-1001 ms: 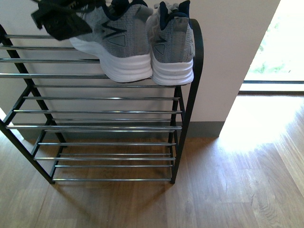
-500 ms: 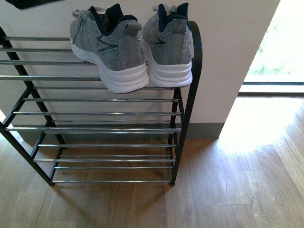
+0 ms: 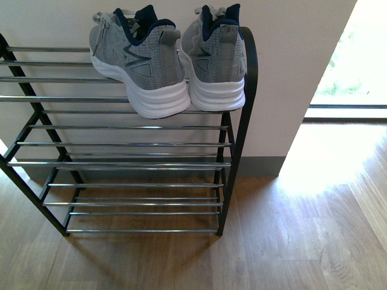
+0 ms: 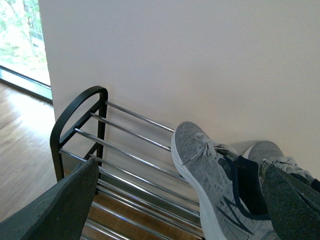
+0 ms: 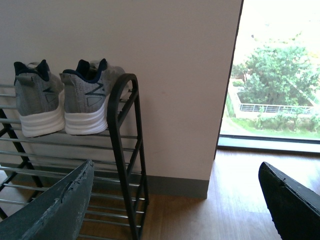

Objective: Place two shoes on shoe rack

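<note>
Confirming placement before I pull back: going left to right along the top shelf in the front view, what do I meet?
Bare bars of the shoe rack → first grey shoe → second grey shoe → curved black end → white wall → bright window.

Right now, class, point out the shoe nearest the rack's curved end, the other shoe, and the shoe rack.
End shoe (image 3: 221, 57): front view, grey heel panel.
Other shoe (image 3: 160, 72): front view, grey knit side.
Shoe rack (image 3: 253, 72): front view, black curved end frame.
</note>
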Available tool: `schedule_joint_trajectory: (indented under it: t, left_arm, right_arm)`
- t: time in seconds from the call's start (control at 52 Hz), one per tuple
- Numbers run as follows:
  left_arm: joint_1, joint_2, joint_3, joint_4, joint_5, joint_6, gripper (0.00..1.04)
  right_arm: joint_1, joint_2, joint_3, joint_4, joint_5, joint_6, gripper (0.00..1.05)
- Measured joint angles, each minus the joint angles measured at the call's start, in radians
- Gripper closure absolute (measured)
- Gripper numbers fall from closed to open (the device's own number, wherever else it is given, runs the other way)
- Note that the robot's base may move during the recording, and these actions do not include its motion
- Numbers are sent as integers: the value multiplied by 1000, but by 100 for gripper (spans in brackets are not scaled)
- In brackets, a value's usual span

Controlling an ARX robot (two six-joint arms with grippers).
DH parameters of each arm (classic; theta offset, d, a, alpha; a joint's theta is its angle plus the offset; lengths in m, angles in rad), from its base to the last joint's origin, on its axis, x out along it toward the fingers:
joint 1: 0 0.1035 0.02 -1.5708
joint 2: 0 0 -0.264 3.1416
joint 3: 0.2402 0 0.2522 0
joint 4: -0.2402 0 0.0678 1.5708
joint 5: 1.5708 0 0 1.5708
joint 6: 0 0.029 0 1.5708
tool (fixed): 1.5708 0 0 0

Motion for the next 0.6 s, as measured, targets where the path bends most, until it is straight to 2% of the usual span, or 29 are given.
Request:
schedule_joint_trajectory:
  t: [0.058, 0.135, 0.346, 0.366, 0.423, 0.443, 0.52, 0.597]
  left_arm:
    - [-14, -71, -55, 21, -76, 14, 9]
    - [-14, -145, -131, 59, -112, 8, 9]
    - [-10, -157, -159, 60, -116, 8, 9]
    - [2, -166, -173, 96, -73, 40, 12]
    - [57, -216, -245, 212, 166, 185, 25]
    - [73, -233, -266, 229, 213, 224, 29]
    - [134, -297, -343, 248, 332, 335, 43]
    - [193, -352, -412, 250, 399, 388, 59]
  right_arm:
    - [0, 0, 0, 0, 0, 0, 9]
    - [0, 0, 0, 0, 0, 0, 9]
    - [0, 0, 0, 0, 0, 0, 9]
    - [0, 0, 0, 0, 0, 0, 9]
    - [0, 0, 0, 0, 0, 0, 9]
    - [0, 0, 0, 0, 0, 0, 9]
    - [0, 0, 0, 0, 0, 0, 9]
    - [0, 0, 0, 0, 0, 0, 9]
